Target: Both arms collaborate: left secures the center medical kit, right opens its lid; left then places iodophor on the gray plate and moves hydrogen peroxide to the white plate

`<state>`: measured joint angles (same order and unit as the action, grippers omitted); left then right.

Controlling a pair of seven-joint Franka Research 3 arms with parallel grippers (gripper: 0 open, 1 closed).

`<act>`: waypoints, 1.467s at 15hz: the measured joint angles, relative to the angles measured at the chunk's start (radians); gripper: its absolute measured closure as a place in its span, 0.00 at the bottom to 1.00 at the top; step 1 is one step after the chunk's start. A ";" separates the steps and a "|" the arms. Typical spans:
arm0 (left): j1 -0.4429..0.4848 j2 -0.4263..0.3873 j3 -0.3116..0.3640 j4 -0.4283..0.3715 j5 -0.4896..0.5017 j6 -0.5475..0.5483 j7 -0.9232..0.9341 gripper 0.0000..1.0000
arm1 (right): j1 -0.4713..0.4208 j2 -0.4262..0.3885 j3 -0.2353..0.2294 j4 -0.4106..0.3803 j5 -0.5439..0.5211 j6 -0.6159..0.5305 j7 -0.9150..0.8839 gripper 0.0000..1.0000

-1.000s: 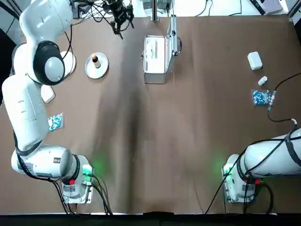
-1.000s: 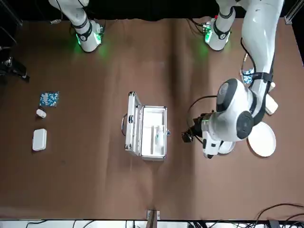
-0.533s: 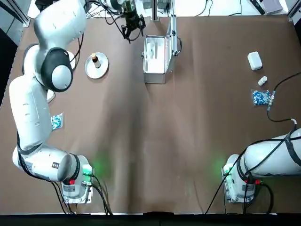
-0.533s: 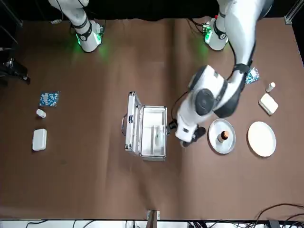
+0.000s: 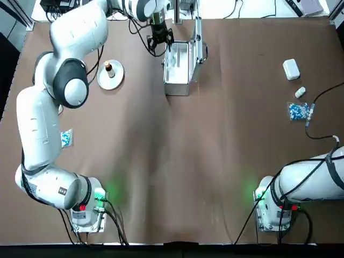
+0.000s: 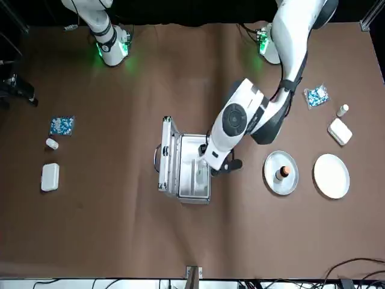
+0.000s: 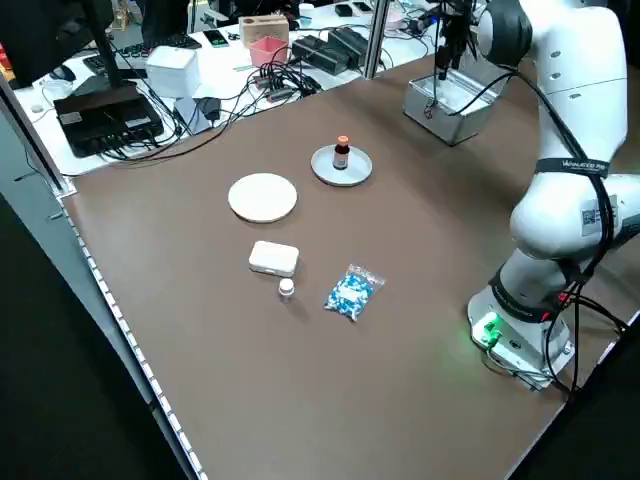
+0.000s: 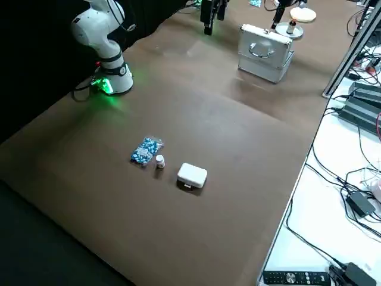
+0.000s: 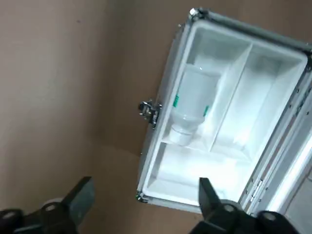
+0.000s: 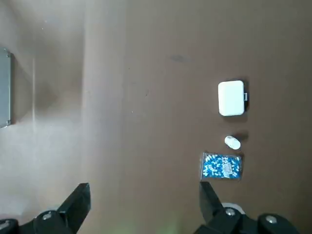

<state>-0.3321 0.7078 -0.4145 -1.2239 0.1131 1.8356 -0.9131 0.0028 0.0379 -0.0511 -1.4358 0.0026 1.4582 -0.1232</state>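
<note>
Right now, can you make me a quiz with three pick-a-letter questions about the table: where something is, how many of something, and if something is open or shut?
1. Where is the brown bottle?
A) in the case
B) on the gray plate
C) on the white plate

2. How many plates are there?
A) one
B) four
C) two

3. How is the case's lid?
A) open
B) shut
C) taken off

1: B, the brown bottle stands on the gray plate.
2: C, the white plate lies beside the gray one.
3: A, the lid is swung back, so the case's inside shows.
</note>
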 joint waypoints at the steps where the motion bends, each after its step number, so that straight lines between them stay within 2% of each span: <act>1: -0.008 0.012 0.000 -0.002 0.000 0.012 0.002 0.11 | 0.000 0.000 0.000 0.000 0.000 0.000 0.000 0.01; 3: -0.026 0.032 0.002 -0.004 0.007 0.042 0.005 0.13 | 0.000 0.000 0.000 0.000 0.000 0.000 0.000 0.01; 5: -0.037 0.045 0.003 -0.004 0.023 0.063 0.005 0.27 | 0.000 0.000 0.000 0.000 0.000 0.000 0.000 0.01; 7: -0.038 0.052 0.004 -0.004 0.031 0.085 0.005 0.30 | 0.000 0.000 0.000 0.000 0.000 0.001 0.000 0.01; 15: -0.048 0.111 0.015 -0.007 0.123 0.201 0.007 0.36 | 0.000 0.000 0.000 0.000 0.000 0.001 0.000 0.01; 22: -0.074 0.123 0.015 -0.007 0.175 0.221 0.008 0.43 | 0.000 0.000 -0.001 0.000 0.000 0.001 0.000 0.01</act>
<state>-0.4061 0.8306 -0.3993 -1.2307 0.2877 2.0568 -0.9048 0.0025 0.0379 -0.0519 -1.4362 0.0026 1.4592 -0.1229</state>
